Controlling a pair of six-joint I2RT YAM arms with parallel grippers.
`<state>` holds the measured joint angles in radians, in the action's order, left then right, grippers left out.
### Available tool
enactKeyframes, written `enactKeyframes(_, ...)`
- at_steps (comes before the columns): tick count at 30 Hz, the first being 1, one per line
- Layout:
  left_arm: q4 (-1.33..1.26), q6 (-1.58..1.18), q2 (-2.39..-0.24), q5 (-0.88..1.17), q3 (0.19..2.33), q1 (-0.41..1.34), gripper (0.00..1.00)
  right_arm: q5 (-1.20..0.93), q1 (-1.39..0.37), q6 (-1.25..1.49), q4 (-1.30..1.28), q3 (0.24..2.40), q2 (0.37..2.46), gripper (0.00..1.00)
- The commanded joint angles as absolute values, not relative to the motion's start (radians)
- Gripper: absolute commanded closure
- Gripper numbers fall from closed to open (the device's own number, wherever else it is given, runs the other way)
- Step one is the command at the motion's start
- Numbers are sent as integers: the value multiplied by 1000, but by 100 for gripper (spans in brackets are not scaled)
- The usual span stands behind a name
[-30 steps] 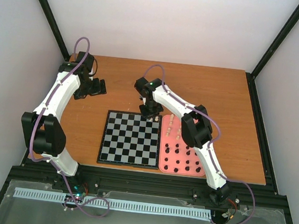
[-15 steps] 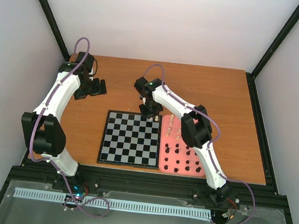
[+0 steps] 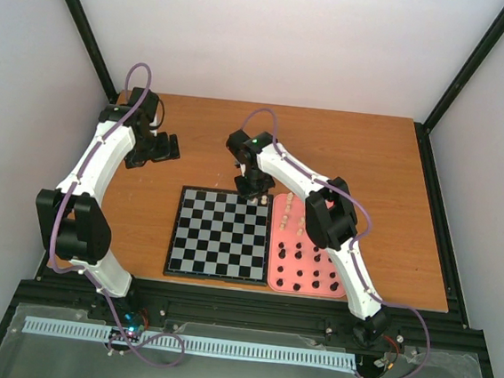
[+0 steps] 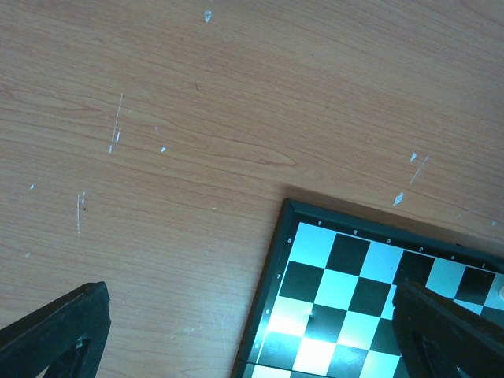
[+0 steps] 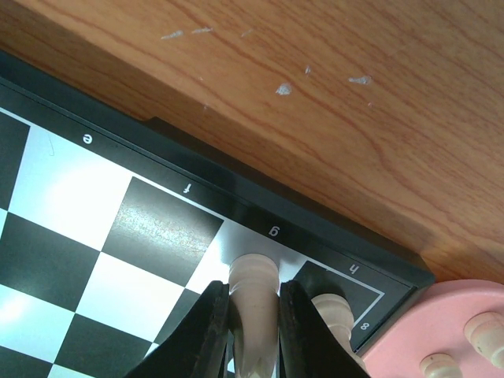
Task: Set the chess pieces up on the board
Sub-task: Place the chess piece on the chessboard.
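Where right hand (image 5: pixel 253 295) pinches, turned cream piece (image 5: pixel 253 270)

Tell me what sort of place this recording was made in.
Probably a lab robot cell: plain white walls, black metal frame posts, and a wooden table with a chessboard and pink tray.

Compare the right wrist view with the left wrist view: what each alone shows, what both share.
Right wrist only: the right pincer shut on a cream chess piece at the g file of the chessboard, another cream piece on the h corner, the pink tray. Left wrist only: the open left pincer, the chessboard's other far corner. Both: chessboard and wooden table.
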<state>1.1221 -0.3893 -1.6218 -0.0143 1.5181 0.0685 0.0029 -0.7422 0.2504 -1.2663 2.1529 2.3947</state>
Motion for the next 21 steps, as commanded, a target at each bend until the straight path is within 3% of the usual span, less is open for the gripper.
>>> enactKeyframes(1, 1107, -391, -1596, -7, 1524, 70, 0, -2, -746, 241, -1241, 2169, 2433, 94)
enactKeyframes(17, 1106, -389, -1595, 0, 1522, 69, 0, -12, -746, 236, -1241, 2177, 2443, 91)
enactKeyframes(21, 1106, -388, -1594, 0, 1521, 70, 0, -26, -746, 228, -1233, 2174, 2437, 83)
